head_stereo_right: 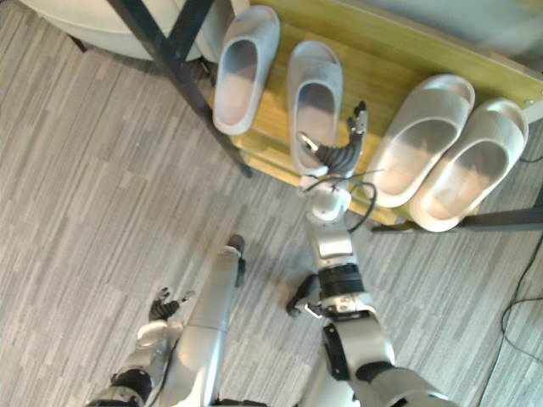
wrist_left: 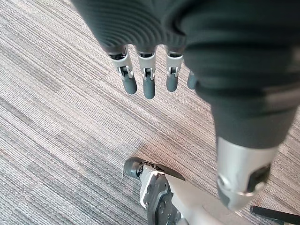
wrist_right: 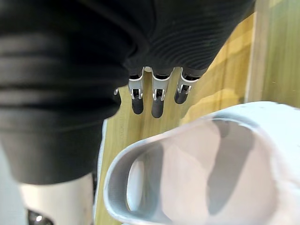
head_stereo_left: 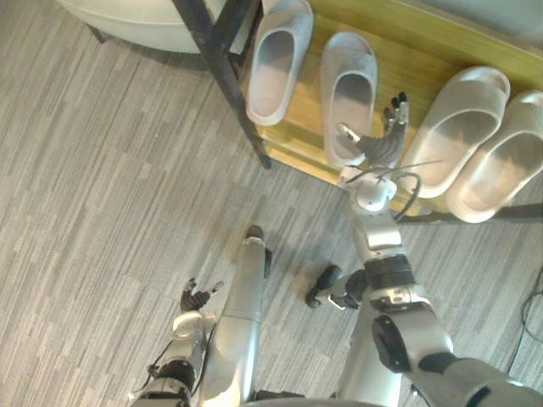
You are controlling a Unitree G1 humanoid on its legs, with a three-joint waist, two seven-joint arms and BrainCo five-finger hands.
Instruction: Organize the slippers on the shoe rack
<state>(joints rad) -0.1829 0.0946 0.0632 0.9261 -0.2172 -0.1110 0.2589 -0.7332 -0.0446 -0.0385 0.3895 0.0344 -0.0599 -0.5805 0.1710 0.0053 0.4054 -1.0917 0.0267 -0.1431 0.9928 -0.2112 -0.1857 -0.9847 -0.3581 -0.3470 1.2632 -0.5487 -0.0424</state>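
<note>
The left hand [wrist_left: 148, 82] hangs above the floor [wrist_left: 56, 131], touching nothing. Its dark ribbed cover [wrist_left: 154, 23] spreads across the upper part of the view, and the silver fingers [wrist_left: 127, 77] reach out from under it in a row, straight and slightly apart, their dark tips pointing down at the floor. The floor is grey carpet with fine pale and dark streaks running slantwise, and the stretch below the fingertips is bare

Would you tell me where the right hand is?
In the eye views the right hand is at the shelf's front edge, between the second slipper from the left and the third slipper.
</note>
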